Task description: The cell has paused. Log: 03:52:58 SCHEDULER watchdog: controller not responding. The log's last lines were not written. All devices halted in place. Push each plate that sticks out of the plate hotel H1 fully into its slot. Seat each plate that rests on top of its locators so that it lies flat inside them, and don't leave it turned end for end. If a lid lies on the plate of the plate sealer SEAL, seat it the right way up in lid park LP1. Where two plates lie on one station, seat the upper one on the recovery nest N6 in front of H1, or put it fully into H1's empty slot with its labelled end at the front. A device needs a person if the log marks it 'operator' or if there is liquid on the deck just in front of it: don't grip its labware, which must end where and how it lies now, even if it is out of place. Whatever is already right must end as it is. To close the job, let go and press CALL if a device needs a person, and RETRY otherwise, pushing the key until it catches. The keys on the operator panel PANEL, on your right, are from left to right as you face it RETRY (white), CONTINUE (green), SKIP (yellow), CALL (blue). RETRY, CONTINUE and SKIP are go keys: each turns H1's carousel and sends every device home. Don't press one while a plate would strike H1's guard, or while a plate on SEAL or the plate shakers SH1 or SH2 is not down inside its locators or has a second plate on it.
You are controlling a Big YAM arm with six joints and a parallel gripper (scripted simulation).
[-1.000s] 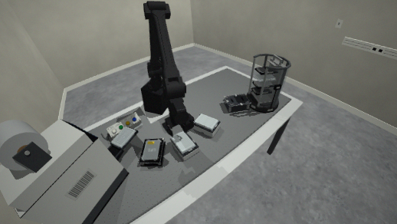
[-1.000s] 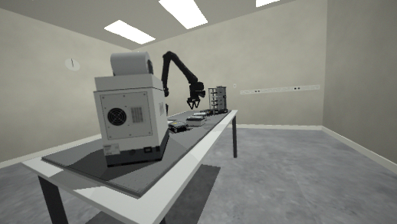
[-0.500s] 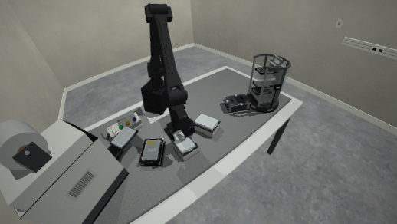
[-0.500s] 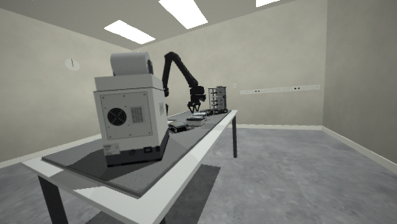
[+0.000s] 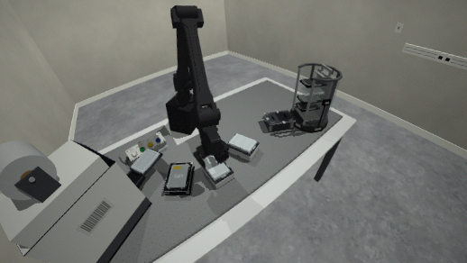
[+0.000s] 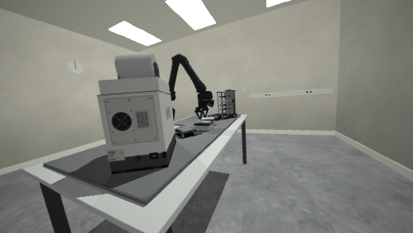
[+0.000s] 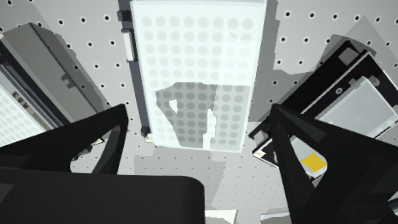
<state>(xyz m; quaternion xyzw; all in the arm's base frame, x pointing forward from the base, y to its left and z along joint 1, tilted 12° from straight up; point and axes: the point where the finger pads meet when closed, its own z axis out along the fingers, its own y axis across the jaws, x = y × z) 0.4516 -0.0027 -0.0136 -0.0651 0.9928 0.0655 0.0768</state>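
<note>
Room: you are looking at a bare room with pale walls, a grey floor, and one white-edged table (image 5: 270, 189) carrying a grey perforated deck mat (image 5: 279, 135).
Arm: the black arm (image 5: 191, 72) leans down over the middle of the deck.
Gripper: the gripper (image 7: 200, 145) hangs spread wide and grasps nothing; its two dark fingers straddle the near end of a plate, apart from it.
Plate below gripper: a pale well plate (image 7: 197, 70) lies on its station (image 5: 218, 173), the gripper's shadow across its near half.
Neighbour, one side: a second plate station (image 5: 243, 146) stands just beside it, towards the hotel.
Neighbour, other side: a dark lid park (image 5: 178, 177) with a yellow tab (image 7: 313, 162) sits close by; you cannot tell from here what it bears.
Sealer: the large white box with a roll (image 5: 20, 167) on top, SEAL (image 5: 77, 203), fills the near corner, a plate (image 5: 145, 160) at its mouth.
Panel: PANEL (image 5: 146, 146) lies behind that plate, keys visible.
Hotel: H1 (image 5: 315, 96) stands at the far end, well apart, with a dark nest (image 5: 279, 121) before it.
</note>
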